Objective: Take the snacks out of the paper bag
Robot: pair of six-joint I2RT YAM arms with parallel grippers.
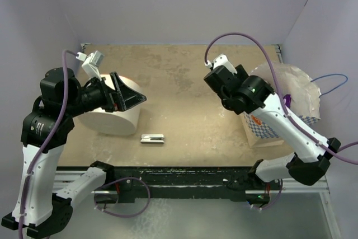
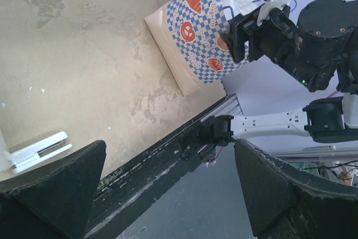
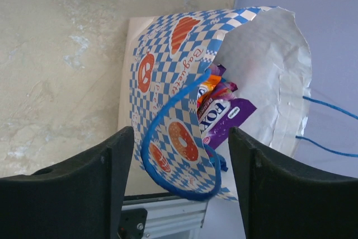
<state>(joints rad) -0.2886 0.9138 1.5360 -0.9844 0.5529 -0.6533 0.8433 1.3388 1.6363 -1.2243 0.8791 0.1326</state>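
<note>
Enclosure: plain pale walls point(image 1: 168, 4) close the work area at the back and on both sides.

Table: the tan, mottled table point(image 1: 184, 82) shows lighter worn patches and scuffs across its surface. A black and aluminium rail point(image 1: 184, 174) runs along its near edge and carries both arm bases.

Paper bag: the white paper bag with a blue-and-white checkered band and orange round marks point(image 3: 168, 76) sits at the right edge of the table, close to the right wall. Its mouth is open. A thin blue string handle point(image 3: 187, 195) loops over the checkered side.

Cylinder: a plain white cylinder point(image 1: 114, 120) stands on the left part of the table.

Left tool point(image 2: 170, 160): the fingers stand wide apart and hold nothing. It hangs above the cylinder, well apart from the bag.

Right tool point(image 3: 180, 138): the fingers stand apart, nothing clamped. It hangs just before the bag mouth.

Snacks: the glossy foil snack packets point(image 3: 224, 118), purple, orange and pink, lie inside the bag at its mouth.

Clip: a small grey metal clip point(image 1: 152, 139) lies flat on the table near the rail, just beside the cylinder.
</note>
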